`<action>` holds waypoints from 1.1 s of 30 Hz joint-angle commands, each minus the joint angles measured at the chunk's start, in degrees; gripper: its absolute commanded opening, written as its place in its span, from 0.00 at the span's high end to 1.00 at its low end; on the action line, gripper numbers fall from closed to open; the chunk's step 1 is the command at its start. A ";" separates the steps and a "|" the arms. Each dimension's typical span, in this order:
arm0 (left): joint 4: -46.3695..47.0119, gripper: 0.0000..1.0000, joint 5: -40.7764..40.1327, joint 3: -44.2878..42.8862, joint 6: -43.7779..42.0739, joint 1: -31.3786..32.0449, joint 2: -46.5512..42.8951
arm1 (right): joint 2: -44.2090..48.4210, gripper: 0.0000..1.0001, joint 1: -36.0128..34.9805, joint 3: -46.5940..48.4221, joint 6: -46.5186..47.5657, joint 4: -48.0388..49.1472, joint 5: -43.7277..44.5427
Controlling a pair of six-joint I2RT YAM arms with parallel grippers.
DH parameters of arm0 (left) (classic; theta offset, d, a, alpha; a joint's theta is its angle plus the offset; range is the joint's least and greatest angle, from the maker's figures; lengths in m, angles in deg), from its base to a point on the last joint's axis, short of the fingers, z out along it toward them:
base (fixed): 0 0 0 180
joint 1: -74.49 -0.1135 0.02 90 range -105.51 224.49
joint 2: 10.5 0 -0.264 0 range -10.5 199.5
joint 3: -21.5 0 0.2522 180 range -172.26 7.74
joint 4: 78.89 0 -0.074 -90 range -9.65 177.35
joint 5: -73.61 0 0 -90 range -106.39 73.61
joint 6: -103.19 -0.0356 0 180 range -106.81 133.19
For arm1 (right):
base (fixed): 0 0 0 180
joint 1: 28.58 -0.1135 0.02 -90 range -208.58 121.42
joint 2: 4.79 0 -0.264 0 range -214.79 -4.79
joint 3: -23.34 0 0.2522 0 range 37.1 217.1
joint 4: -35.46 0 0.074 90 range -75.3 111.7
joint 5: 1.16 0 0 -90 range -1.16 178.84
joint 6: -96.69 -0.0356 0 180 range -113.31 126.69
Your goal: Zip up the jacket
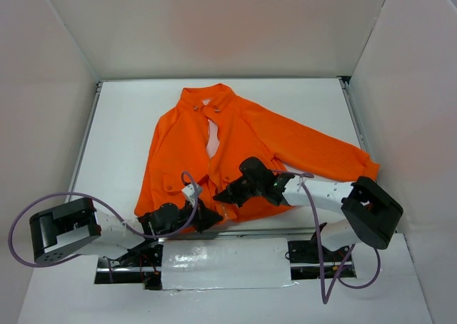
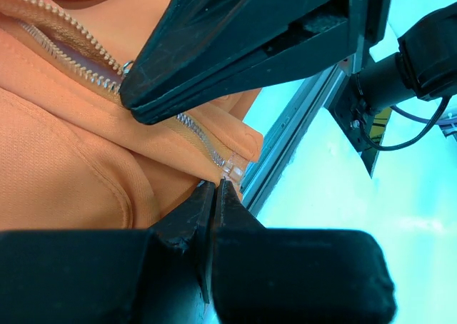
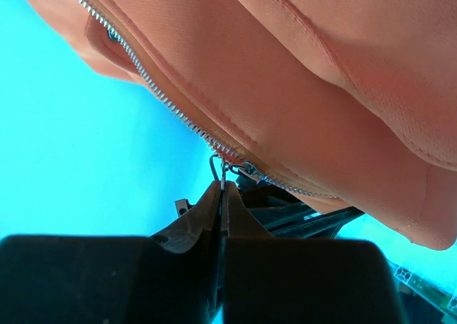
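- Table (image 1: 128,124): white, carries everything.
- Jacket (image 1: 243,142): orange, lying mid-table with collar far and hem toward my bases. The upper front is open and pale lining shows.
- Left hand (image 2: 215,188): pressed together at the hem beside the zipper's bottom end, apparently nipping cloth. Risk: this thin hold slips and the whole jacket rides up with the pull.
- Right hand (image 3: 221,188): pinching the pull tab.
- Zipper (image 3: 164,106): silver teeth. Risk: slack fabric or lining folds into the slider and jams it.
- Pull tab (image 3: 216,168): thin wire loop, held only at its tip. Risk: it pops free under a skewed tug.
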 commanded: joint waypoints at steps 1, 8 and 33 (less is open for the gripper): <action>3.91 1.00 4.44 7.17 -1.05 1.86 -1.13 | 1.04 1.00 0.51 2.66 -1.60 3.12 2.46; 1.54 1.00 2.86 6.38 -0.70 3.61 -2.01 | -3.26 1.00 4.81 8.54 2.43 -1.01 5.99; -5.05 1.00 -3.13 3.57 0.09 7.66 -1.57 | -42.99 1.00 25.47 66.11 22.74 -13.81 4.50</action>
